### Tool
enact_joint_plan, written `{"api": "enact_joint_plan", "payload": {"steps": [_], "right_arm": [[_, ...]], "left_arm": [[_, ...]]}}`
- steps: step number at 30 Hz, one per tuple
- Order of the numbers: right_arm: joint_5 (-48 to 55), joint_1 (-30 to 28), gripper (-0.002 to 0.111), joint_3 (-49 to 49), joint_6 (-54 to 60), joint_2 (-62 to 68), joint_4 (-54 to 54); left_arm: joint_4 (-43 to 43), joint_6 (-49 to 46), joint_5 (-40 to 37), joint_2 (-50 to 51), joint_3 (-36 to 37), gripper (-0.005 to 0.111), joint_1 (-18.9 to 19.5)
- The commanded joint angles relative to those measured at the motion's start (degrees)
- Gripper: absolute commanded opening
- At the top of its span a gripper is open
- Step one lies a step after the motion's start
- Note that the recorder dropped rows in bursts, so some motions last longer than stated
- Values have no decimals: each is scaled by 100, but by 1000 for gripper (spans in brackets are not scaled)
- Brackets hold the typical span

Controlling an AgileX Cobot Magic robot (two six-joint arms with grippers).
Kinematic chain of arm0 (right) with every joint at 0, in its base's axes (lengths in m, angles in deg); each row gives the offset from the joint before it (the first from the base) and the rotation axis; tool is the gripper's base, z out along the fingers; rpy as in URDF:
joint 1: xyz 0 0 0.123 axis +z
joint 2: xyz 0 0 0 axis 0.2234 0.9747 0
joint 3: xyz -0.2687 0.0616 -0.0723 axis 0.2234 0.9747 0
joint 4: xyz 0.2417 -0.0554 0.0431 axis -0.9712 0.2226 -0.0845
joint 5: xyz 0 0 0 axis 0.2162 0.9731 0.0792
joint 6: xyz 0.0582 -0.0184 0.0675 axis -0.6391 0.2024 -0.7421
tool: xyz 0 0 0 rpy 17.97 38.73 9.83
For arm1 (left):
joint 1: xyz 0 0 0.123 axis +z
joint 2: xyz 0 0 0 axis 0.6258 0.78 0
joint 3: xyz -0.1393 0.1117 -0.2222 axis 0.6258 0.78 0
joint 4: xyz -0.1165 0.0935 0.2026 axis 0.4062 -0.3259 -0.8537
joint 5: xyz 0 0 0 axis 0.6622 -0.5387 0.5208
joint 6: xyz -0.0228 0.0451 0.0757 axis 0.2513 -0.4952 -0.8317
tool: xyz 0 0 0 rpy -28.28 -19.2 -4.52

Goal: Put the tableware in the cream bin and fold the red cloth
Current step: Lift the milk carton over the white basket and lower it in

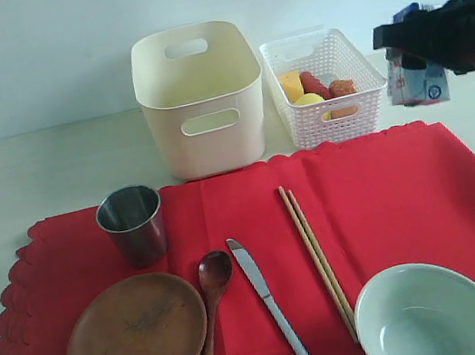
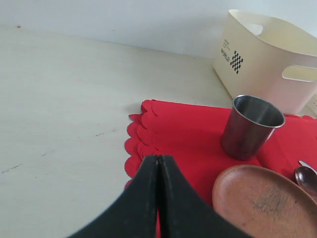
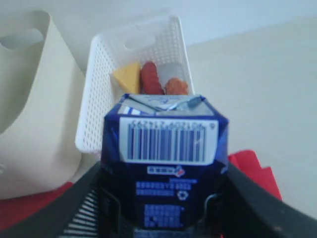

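The red cloth point(image 1: 388, 197) lies flat with the tableware on it: steel cup point(image 1: 132, 223), wooden plate point(image 1: 135, 340), spoon point(image 1: 212, 301), knife point(image 1: 272, 305), chopsticks point(image 1: 318, 260) and pale bowl point(image 1: 428, 319). Behind the cloth stands the cream bin point(image 1: 200, 101), with nothing showing inside it. My left gripper point(image 2: 158, 159) is shut on nothing and hovers over the cloth's scalloped left edge, near the cup point(image 2: 251, 128) and plate point(image 2: 267, 203). It is out of the exterior view. My right gripper point(image 3: 165, 198) is shut on a blue milk carton point(image 3: 166, 144), held in the air just right of the lattice basket.
The white lattice basket point(image 1: 325, 88) beside the cream bin holds a lemon, cheese, sausage and other food. The carton point(image 1: 417, 81) hangs at the basket's right side, above the table. Bare pale tabletop lies left of the cloth.
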Motion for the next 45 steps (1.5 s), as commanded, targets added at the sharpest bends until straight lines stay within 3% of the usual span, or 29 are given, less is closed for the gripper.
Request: {"api": "enact_joint_plan", "payload": {"steps": [1,8,35,45], "right_arm": [[427,6,0,-810,227,324,97],[1737,6,0,-2171,905,1062,55],[2407,6,0,-5571,1851,3939,41],[2371,6,1,-5930,1828,4607,41]], "left_arm": [[7,3,48,-23,17,0,6],[7,3,48,-23,17,0,6],[7,3,48,-23,17,0,6],[7,3,48,-23,17,0,6]]}}
